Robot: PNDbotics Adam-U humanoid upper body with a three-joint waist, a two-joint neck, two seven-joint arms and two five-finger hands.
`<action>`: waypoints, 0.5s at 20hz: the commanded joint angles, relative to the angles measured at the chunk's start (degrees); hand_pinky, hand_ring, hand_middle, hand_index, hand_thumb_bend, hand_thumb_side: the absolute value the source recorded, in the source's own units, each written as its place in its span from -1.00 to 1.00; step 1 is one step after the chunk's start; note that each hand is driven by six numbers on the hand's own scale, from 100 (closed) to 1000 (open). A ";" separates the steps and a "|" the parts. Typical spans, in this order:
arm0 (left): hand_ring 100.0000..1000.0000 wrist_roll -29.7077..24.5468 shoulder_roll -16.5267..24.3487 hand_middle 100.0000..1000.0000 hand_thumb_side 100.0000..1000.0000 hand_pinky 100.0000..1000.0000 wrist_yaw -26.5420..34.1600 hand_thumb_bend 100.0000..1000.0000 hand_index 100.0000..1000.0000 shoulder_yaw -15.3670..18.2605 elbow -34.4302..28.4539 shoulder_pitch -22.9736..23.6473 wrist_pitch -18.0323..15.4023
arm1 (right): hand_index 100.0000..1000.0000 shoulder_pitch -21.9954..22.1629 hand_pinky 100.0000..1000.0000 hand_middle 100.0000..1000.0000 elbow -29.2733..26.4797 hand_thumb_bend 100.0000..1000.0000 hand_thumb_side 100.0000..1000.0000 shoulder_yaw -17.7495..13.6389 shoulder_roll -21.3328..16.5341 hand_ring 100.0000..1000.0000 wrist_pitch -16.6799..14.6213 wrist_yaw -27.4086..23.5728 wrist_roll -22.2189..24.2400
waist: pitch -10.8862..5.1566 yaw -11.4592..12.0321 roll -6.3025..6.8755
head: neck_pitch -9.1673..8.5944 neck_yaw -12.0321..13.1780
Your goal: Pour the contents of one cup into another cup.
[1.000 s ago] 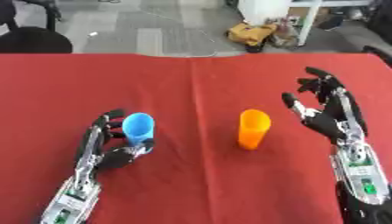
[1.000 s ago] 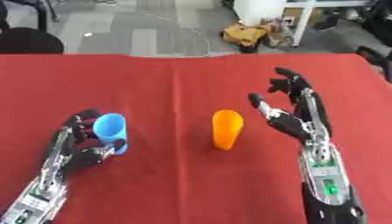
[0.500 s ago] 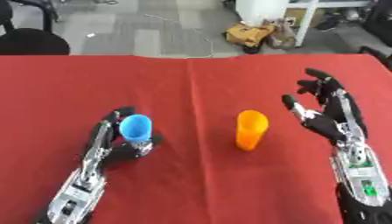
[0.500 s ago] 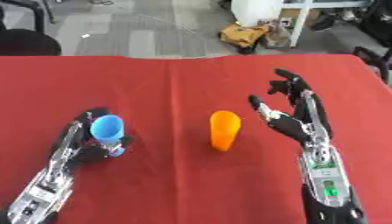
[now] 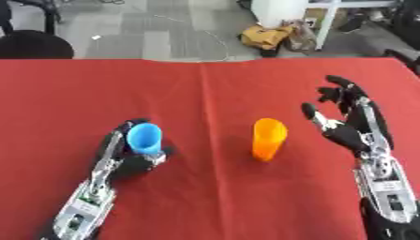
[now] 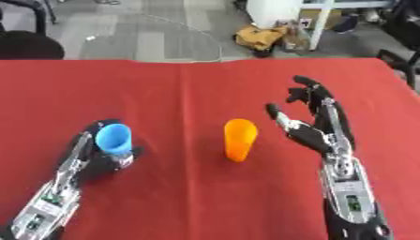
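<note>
- left hand wrapped round the blue cup, left of the orange cup
- right hand open, just right of orange — grab it low so it won't tip

Two cups stand on the one red table: one blue cup and one orange cup. Two robot hands show, the left hand and the right hand. On the floor beyond the table's far edge lies one yellow-brown bag, and one dark chair shows at the upper left.
</note>
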 commanded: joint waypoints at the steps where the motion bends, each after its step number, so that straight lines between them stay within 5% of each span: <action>1: 0.02 0.25 -0.23 0.06 -1.00 -0.05 -0.06 0.08 0.40 -0.29 0.38 -1.03 -1.06 | 0.64 -0.60 0.77 -0.14 -0.47 -0.02 -0.61 -0.12 -0.59 0.55 -0.13 -0.42 0.15 | -0.82 -0.08 -0.20 | -0.31 0.19; 6: -0.20 2.22 -0.25 -0.20 -1.00 -0.23 0.74 -0.40 0.30 -0.24 0.54 -1.43 -3.22 | 0.64 -0.54 0.77 -0.14 -0.40 -0.02 -0.61 -0.12 -0.57 0.55 -0.17 -0.46 0.17 | -0.73 -0.14 -0.20 | -0.50 0.29; 9: -0.20 3.10 -0.23 -0.20 -1.00 -0.23 1.19 -0.40 0.30 -0.37 0.68 -1.44 -3.95 | 0.64 -0.53 0.77 -0.14 -0.40 -0.02 -0.61 -0.12 -0.55 0.55 -0.18 -0.47 0.20 | -0.72 -0.15 -0.18 | -0.51 0.30; 10: -0.28 3.42 -0.21 -0.28 -1.00 -0.28 1.40 -0.74 0.27 -0.20 0.44 -1.41 -4.25 | 0.63 -0.48 0.77 -0.14 -0.37 -0.03 -0.61 -0.13 -0.55 0.55 -0.15 -0.48 0.20 | -0.71 -0.10 -0.17 | -0.49 0.23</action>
